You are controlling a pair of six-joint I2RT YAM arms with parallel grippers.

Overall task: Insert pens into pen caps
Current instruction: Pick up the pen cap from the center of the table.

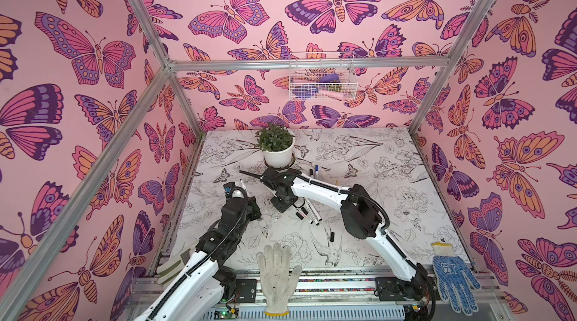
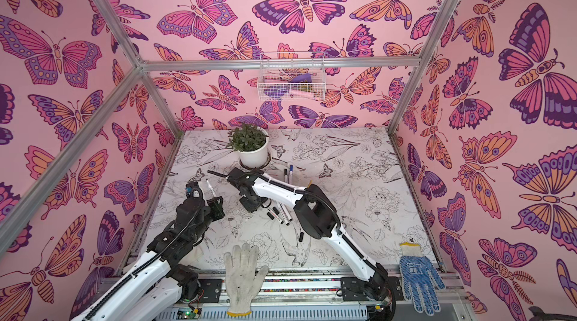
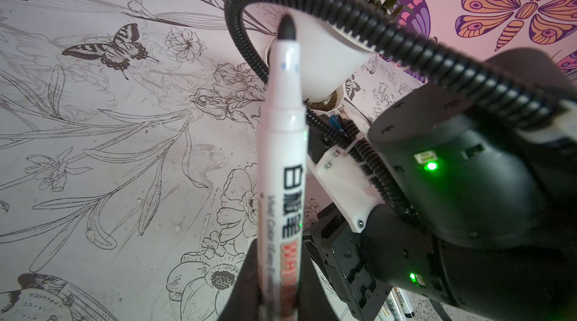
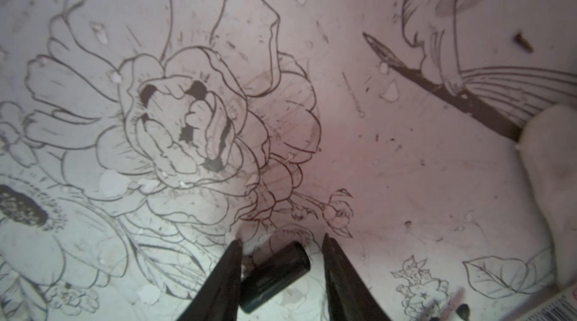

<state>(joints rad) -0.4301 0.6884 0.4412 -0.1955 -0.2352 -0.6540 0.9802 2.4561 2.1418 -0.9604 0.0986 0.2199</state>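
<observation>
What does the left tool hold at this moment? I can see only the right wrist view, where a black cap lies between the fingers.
Observer: The left tool is shut on a white pen. Its black tip is bare.
Operator: Where are the other pens?
Observer: On the table, several pens lie together close beside the right arm.
Operator: Are there any more?
Observer: Yes, two more pens lie near the plant pot; one has a blue end.
</observation>
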